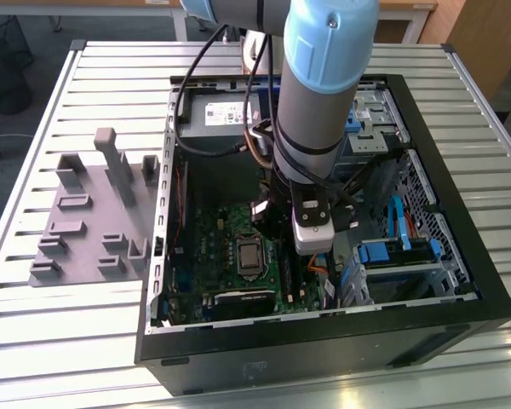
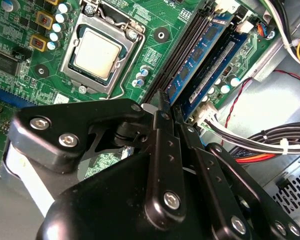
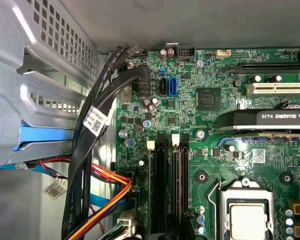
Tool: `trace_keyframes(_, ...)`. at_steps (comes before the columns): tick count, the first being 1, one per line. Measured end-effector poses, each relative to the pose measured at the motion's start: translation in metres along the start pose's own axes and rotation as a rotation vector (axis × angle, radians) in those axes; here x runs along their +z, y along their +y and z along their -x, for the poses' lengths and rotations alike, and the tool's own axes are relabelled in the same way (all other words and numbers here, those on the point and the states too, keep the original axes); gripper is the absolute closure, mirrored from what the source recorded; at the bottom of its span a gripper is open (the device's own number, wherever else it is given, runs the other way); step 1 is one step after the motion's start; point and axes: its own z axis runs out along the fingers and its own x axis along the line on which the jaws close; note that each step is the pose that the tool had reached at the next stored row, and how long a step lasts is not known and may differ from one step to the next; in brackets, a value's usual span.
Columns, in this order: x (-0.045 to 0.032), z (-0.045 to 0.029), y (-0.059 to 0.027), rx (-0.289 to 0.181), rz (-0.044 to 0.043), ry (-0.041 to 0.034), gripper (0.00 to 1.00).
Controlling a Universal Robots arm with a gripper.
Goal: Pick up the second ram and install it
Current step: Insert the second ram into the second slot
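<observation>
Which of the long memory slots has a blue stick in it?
The ram stick sits in a slot beside the empty black slots, on their side away from the processor socket.

White print on graphics card [image 3: 262,120]

You are looking at a robotics lab or assembly workshop set up for computer building: an opened desktop PC case [image 1: 324,332] lies on its side on a ribbed aluminium bench [image 1: 111,77], with a grey fixture tray [image 1: 85,221] of upright posts beside it at the exterior view's left. A robot arm [image 1: 319,94] reaches down into the case over the green motherboard [image 1: 230,247]. Around the bench you can see grey floor [image 1: 34,34] and the edge of a wooden desk [image 1: 409,13].
</observation>
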Motion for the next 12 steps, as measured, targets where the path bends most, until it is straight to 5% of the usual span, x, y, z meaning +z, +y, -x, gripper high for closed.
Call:
trace_keyframes(8,0.0003,-0.0005,0.0,-0.004,0.0008,-0.0004,0.86)
trace_keyframes(12,0.0003,-0.0006,0.0,-0.004,0.0078,-0.0004,0.86)
